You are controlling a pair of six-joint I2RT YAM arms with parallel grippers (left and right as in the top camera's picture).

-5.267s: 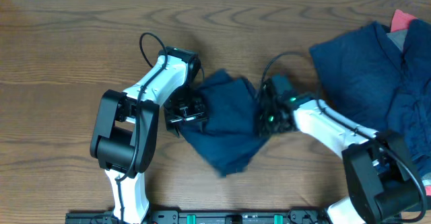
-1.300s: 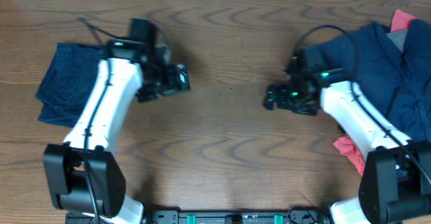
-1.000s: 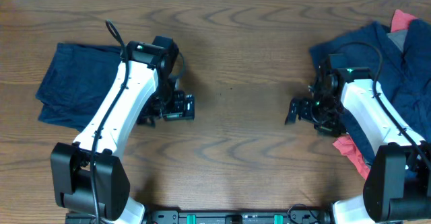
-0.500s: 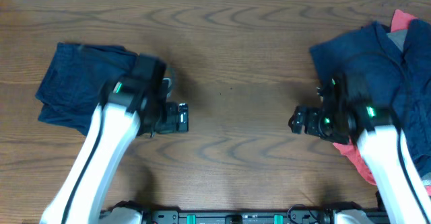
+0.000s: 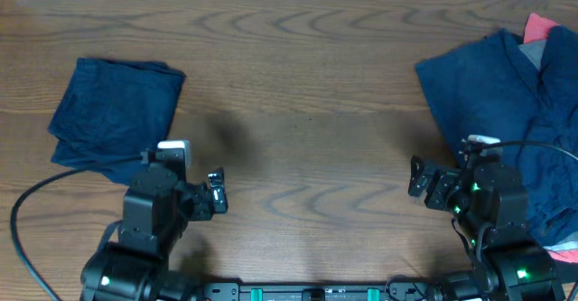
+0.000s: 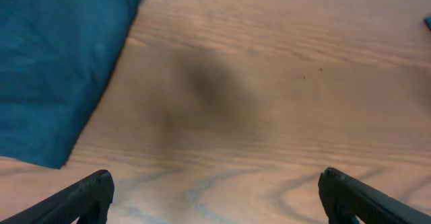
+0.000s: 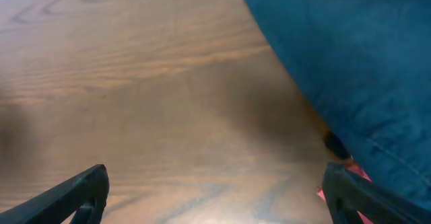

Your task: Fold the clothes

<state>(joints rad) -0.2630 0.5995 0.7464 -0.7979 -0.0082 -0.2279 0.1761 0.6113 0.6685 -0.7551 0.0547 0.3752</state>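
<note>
Ahead of the left gripper [image 5: 217, 192] and off to its left, close to it, a folded navy garment [image 5: 113, 111] lies flat on the wooden worktop [image 5: 307, 75], a rough square with fairly even edges. That gripper sits near the front of the worktop with its jaws spread wide and nothing between them. In its wrist view the two dark fingers [image 6: 74, 200] frame bare wood, and the garment's near corner shows up and to the left of them, clear of both. The right gripper [image 5: 420, 176] is likewise spread wide and empty, pointing out over bare wood. Ahead of it and to its right sits a loose heap of navy clothes [image 5: 492, 93], rumpled and unfolded, its nearest edge close to the gripper. The right wrist view shows the heap's blue edge slanting down toward the right-hand finger [image 7: 363, 200], with only wood between the two fingers. At the far side of the heap, well beyond the right gripper, a red-pink piece [image 5: 542, 23] pokes out, and a grey piece [image 5: 533, 52] lies just beside it among the navy folds. A black cable [image 5: 27, 220] loops from the left arm, behind that gripper and to its left. The two grippers sit well apart from each other, one toward each side.
</note>
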